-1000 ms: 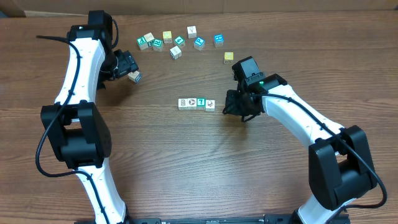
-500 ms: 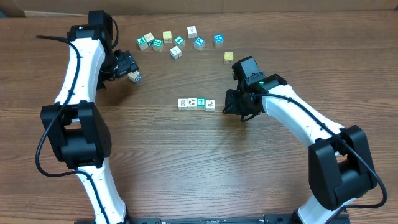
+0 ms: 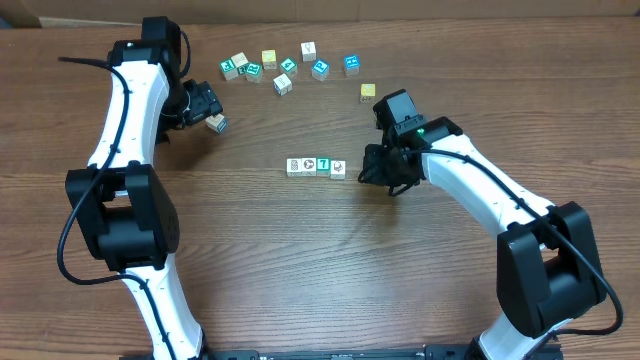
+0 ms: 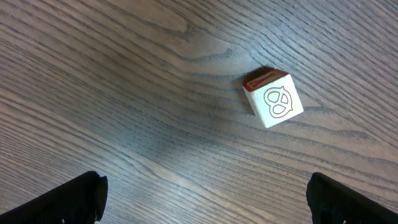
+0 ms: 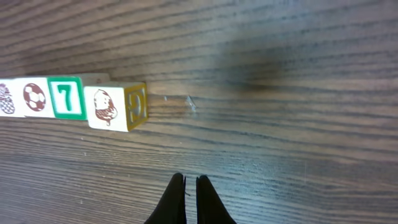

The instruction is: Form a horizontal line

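Note:
The horizontal line is a short straight row of four tiny picture cubes at the table's middle: three white-faced and one teal. It also shows in the right wrist view, with a teal 7 as its third cube. My right gripper is shut and empty just right of the row's right end, apart from it; its fingertips are closed together. My left gripper is open wide and empty at the back left. A loose white cube with a pretzel print lies just ahead of it, also seen from overhead.
Several loose cubes lie scattered along the back of the table. A plain yellow cube sits near my right arm's wrist. The table's far edge runs just behind them.

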Controlling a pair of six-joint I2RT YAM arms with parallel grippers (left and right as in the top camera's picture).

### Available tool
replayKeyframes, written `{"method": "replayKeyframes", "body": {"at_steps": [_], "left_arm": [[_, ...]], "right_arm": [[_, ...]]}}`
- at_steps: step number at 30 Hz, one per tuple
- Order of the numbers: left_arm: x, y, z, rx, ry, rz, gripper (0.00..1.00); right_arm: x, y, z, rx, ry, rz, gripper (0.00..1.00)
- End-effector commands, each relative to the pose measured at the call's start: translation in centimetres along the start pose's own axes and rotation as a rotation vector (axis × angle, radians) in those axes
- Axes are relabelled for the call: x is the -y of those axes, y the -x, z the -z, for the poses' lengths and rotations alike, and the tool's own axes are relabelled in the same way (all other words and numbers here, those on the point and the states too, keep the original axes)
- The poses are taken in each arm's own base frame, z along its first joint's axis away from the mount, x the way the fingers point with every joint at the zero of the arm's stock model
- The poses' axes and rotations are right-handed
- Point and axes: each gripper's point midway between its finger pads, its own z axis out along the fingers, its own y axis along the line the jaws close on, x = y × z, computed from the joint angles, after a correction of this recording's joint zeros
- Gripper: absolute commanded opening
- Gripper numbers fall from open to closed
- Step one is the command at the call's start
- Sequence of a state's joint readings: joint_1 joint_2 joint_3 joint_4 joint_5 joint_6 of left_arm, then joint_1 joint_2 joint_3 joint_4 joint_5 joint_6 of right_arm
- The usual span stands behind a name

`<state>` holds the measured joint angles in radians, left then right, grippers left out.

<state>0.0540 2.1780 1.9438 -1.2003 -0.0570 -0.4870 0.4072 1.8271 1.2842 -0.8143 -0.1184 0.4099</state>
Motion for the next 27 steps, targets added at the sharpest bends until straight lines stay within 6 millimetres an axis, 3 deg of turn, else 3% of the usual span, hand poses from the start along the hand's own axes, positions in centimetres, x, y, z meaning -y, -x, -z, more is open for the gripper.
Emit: {"method": "replayKeyframes", "body": {"at_steps": [1,20,27], "left_arm": [[0.5,0.2,0.0,0.008,0.0,-0.017,1.0],[0.5,0.2,0.0,0.008,0.0,-0.017,1.0],[0.5,0.2,0.0,0.008,0.0,-0.017,1.0]], "right_arm": [[-0.3,1.2,0.6,0.032,0.001,0.022,0.04],[-0.3,1.1,0.6,0.03,0.0,0.021,0.04],[-1.0,2.4,1.7,0.061,0.015,0.037,0.04]]}}
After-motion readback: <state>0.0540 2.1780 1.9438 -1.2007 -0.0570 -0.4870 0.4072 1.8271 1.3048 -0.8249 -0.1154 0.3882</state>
